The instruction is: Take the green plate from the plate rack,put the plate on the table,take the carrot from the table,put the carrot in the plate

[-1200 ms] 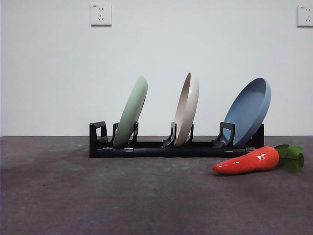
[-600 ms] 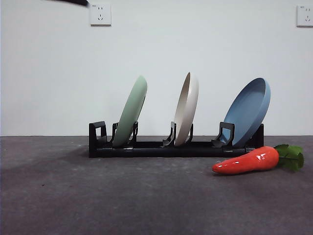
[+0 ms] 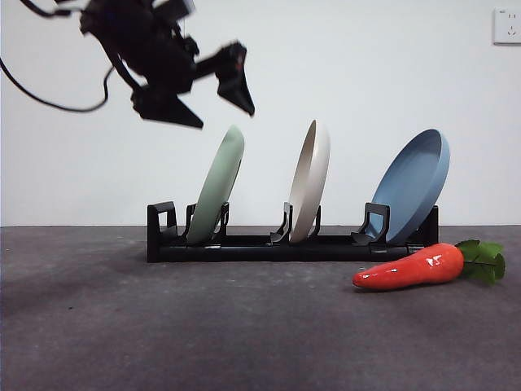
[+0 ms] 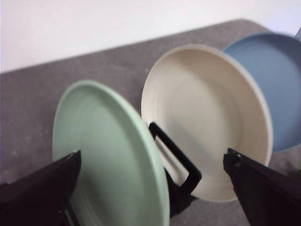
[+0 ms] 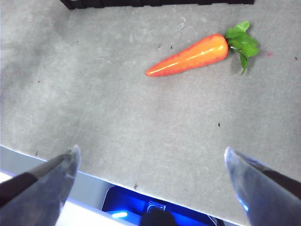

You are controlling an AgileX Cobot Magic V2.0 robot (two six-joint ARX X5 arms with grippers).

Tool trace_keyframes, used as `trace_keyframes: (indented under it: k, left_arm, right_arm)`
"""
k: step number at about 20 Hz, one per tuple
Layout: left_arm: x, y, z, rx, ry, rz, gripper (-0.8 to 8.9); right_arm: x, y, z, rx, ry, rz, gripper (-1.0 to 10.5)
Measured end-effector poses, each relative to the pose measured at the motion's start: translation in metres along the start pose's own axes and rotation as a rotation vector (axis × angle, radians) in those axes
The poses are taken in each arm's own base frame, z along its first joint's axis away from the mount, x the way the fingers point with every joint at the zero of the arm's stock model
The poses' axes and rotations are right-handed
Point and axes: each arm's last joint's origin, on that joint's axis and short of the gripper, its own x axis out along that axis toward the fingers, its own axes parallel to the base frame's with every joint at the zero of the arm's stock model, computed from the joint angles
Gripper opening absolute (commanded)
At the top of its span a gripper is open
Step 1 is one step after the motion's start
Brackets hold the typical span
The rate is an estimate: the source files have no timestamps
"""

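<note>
Left gripper (image 3: pixel 220 102), jaws wide apart, hangs just above the green plate (image 3: pixel 216 186)'s top rim, closer than the right arm.

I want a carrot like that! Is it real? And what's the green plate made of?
The carrot looks like shiny toy plastic: light glints off its smooth skin. The green plate seems dull, matte plastic or similar, with no shine; the exact material isn't certain.
</note>
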Motion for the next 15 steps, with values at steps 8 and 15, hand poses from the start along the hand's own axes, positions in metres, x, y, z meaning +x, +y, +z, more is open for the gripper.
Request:
trace_keyframes:
  k: [8,15]
  left_arm:
    - [0.017,0.002,-0.016,-0.004,0.049,0.022,3.75]
    - [0.025,0.002,-0.029,-0.015,0.124,-0.024,0.79]
  right_arm:
    - [0.000,0.000,0.000,0.000,0.000,0.000,5.5]
    - [0.000,0.000,0.000,0.000,0.000,0.000,5.5]
